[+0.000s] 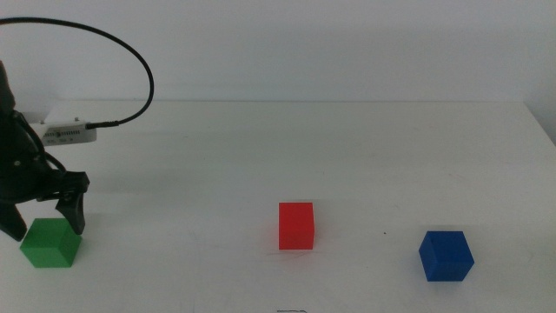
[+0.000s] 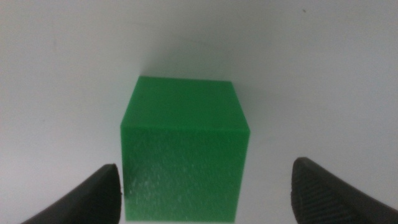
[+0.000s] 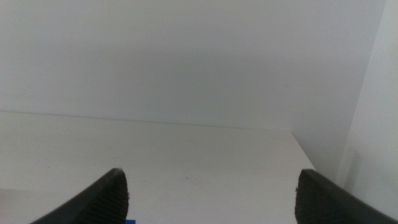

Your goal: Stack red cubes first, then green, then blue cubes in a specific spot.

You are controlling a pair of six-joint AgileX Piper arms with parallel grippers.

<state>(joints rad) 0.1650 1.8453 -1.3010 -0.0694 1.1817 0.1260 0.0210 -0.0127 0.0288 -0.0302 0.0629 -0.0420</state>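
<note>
Green cube (image 1: pixel 50 243) at table's 8 o'clock; left gripper (image 1: pixel 45 223) just above, jaws apart, straddling it. Right gripper (image 3: pixel 208 199) jaws apart.

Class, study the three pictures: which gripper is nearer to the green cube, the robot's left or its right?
Left. The left gripper hangs open right over the green cube, jaws on either side. The right gripper is out of the middle view, open, away from it.

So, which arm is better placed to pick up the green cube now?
The left. Its gripper is at the green cube, jaws open on either side of it in the wrist view. The right gripper is out of the middle view, with open jaws facing bare table.
</note>
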